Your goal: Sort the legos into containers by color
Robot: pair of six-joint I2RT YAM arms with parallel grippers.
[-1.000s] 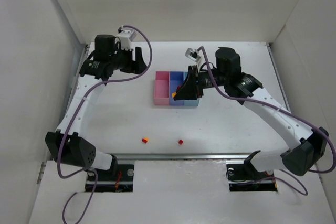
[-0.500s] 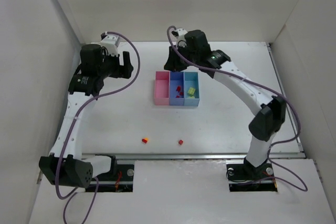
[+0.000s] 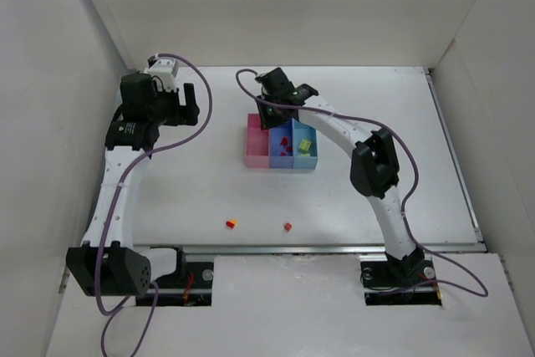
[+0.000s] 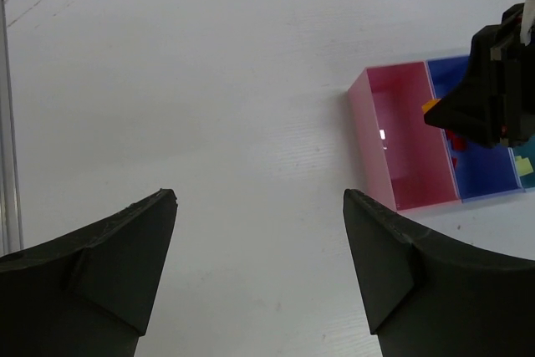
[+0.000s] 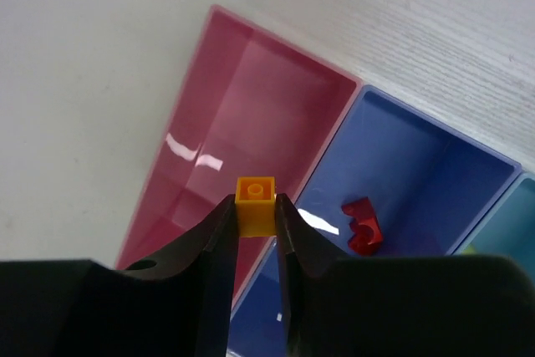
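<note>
The right hand (image 5: 256, 221) is pinched nearly shut on the orange brick (image 5: 255, 200), holding it by two opposite sides with the stud face up. It hangs over the row of bins, which sits mid-surface (image 3: 184, 190) toward the far edge. From the wrist view the brick is above the wall shared by the pink bin (image 5: 251, 98) and the blue bin (image 5: 418, 165), slightly to the pink side.

The blue bin already has a red brick (image 5: 362, 227) in it, and the light blue bin (image 3: 308, 127) has a green brick (image 3: 304, 146). The pink bin is bare, so it is probably the one meant for orange.

To place the brick well:
- Move the hand a little toward the left edge of the surface first, until the brick is over the middle of the pink floor. If it is let go where it hangs now, it could clip the shared wall and tip into blue.
- Lower the brick inside the walls before letting go, so it cannot bounce out.
- Open the fingers only slightly, then lift straight up without nudging the bins.

The left hand (image 4: 259, 200) is wide open and holds nothing. It hovers near the far left corner, well apart from the bins. Two loose bricks (image 3: 231, 223) (image 3: 287, 226) wait by the near edge.
</note>
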